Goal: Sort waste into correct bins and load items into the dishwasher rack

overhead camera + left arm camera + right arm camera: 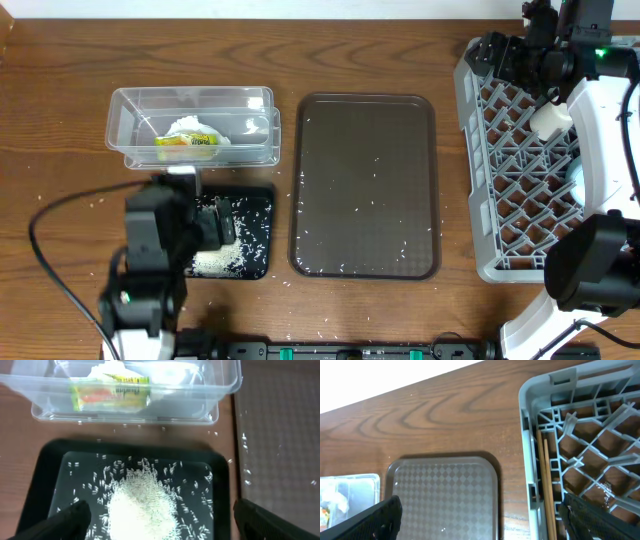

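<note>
**Left gripper over rice in black tray; right gripper at the rack's edge**

Left gripper (pixel 161 507): open wide. In the wrist view its two dark fingers (pixel 65 520) sit in the lower left and lower right corners. The rice (pixel 142 505) lies between them and a little above, not touched.

- Rice: a dense white heap at the lower centre of the black tray (pixel 35 485), with loose grains scattered around it.
- Black tray: shallow, matte, with rounded corners.
- Stray grains also lie on the table (pixel 60 60) and on the brown tray (pixel 365 185).

Tub (pixel 220 390): clear thin plastic, rectangular, at the top of the frame, just beyond the black tray.

- Inside lie the wrapper (pixel 110 392), yellow-green and printed, and behind it the tissue (pixel 107 370), white and crumpled.
- The tub wall blurs both, and the print is unreadable.

Right gripper (pixel 481 501): open wide, with its fingers (pixel 370 520) in the lower corners of the wrist view.

- Between them are the corner of the brown tray, a strip of table, and the left rim of the rack (pixel 535 435).
- Rack: grey plastic with a lattice base and upright pegs.
- Two thin wooden sticks (pixel 545 485) lie along its left wall.
- Brown tray: a fine diamond-textured surface.

Hidden or unclear:

- In the overhead view the left arm (pixel 155 250) covers the left part of the black tray.
- The right arm (pixel 600 150) covers the right side of the rack.
- A white lump (pixel 548 122) sits on the rack beside that arm. I cannot tell whether it is a cup or part of the arm.
</note>
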Controlling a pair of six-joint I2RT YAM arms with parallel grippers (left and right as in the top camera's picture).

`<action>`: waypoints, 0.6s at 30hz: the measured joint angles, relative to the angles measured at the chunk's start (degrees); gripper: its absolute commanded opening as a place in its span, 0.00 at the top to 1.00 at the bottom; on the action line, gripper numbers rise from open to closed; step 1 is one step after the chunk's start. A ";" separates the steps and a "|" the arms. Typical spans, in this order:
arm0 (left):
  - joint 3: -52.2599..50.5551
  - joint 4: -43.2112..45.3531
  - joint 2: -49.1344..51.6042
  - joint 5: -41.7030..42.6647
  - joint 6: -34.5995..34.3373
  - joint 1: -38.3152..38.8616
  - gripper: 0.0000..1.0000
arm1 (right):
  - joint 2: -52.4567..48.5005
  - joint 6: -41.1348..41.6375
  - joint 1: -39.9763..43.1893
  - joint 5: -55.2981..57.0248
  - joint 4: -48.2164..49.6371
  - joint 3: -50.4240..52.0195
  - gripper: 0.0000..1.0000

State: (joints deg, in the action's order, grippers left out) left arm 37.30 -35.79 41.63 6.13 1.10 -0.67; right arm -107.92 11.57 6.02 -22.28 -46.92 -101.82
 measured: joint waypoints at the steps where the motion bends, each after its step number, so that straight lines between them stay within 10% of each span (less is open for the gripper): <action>1: -2.45 1.64 -2.03 0.00 0.63 0.00 0.06 | 0.00 0.00 0.00 0.02 0.00 0.00 0.01; 18: -30.53 32.65 -21.70 0.15 3.91 -0.70 0.06 | 0.00 -0.02 0.00 0.02 0.00 0.00 0.01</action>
State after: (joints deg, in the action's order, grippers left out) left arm 6.76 -3.14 19.92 6.28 5.02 -1.37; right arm -107.92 11.55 6.02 -22.26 -46.92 -101.82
